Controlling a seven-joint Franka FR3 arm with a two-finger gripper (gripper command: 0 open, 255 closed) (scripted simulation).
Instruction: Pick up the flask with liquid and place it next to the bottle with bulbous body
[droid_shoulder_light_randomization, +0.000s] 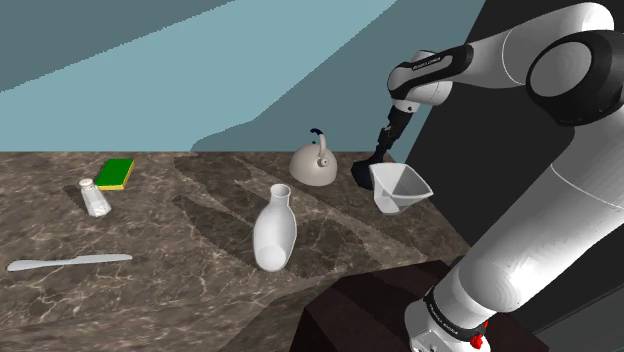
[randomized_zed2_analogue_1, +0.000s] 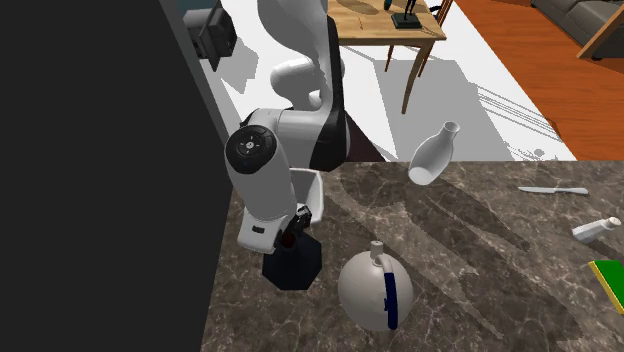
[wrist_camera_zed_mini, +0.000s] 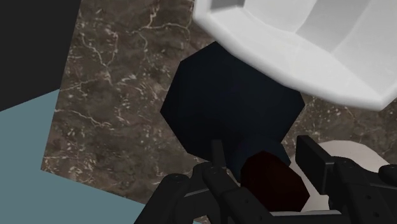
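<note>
The flask (wrist_camera_zed_mini: 232, 105) is dark, almost black, with a wide faceted body and a narrow neck topped by a dark red end. It stands on the marble counter (droid_shoulder_light_randomization: 180, 300) near the far right corner in the shoulder view, behind a white faceted bowl (droid_shoulder_light_randomization: 400, 188). My gripper (wrist_camera_zed_mini: 267, 159) comes down on it from above, shut on the neck, and one finger (wrist_camera_zed_mini: 318, 159) shows on each side of it. The flask (randomized_zed2_analogue_1: 292, 262) also appears under the hand (randomized_zed2_analogue_1: 290, 235). A white bottle (droid_shoulder_light_randomization: 274, 230) with a swelling body stands mid-counter, well apart from the flask.
A round pale jug (droid_shoulder_light_randomization: 314, 160) with a blue handle stands just beside the flask. The white bowl (wrist_camera_zed_mini: 305, 44) is close to the flask's body. Further off lie a green sponge (droid_shoulder_light_randomization: 117, 172), a shaker (droid_shoulder_light_randomization: 95, 197) and a white knife (droid_shoulder_light_randomization: 70, 262). The counter edge runs close behind the flask.
</note>
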